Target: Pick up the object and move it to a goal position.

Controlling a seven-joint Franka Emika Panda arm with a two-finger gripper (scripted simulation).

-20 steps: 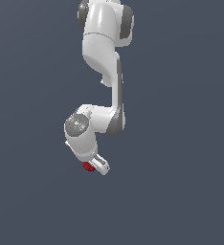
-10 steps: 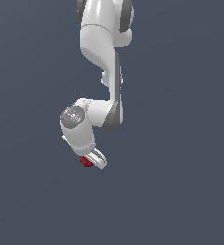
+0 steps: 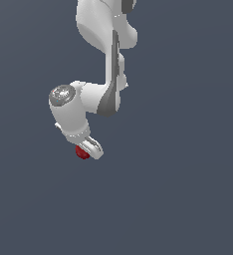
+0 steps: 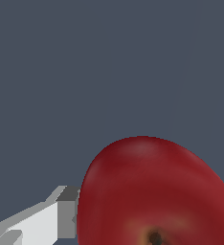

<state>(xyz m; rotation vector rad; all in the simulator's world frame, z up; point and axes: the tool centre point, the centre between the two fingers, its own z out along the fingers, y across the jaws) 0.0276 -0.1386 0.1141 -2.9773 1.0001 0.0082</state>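
In the exterior view, we are looking at the white arm (image 3: pixel 106 60) folding down from the top of the picture, with its wrist bent toward the exterior view's left and the gripper (image 3: pixel 88 149) pointing downward. The apple (image 3: pixel 81 152) is sitting right at the gripper's tip, tucked against the pale finger (image 3: pixel 94 147) on that finger's side toward the exterior view's left. Only a small dark red part of it is showing, so we cannot make out the second finger here. No counter and no goal marker are showing in the flat grey-blue around it, so we cannot say which way the goal lies.

In the wrist view, the apple (image 4: pixel 154 194) is filling much of the picture, close to the camera, with its dimple and dark stem pit turned toward us. It is roundish, with no long axis to speak of. One pale finger (image 4: pixel 35 222) is pressing against its side; a sliver of grey is showing at the opposite edge, likely the other finger.

We are judging the jaws to be closed on the apple, spread only as wide as the fruit itself. The carry is what we are expecting next, and a round, smooth skin may slip if the grip is loosened.
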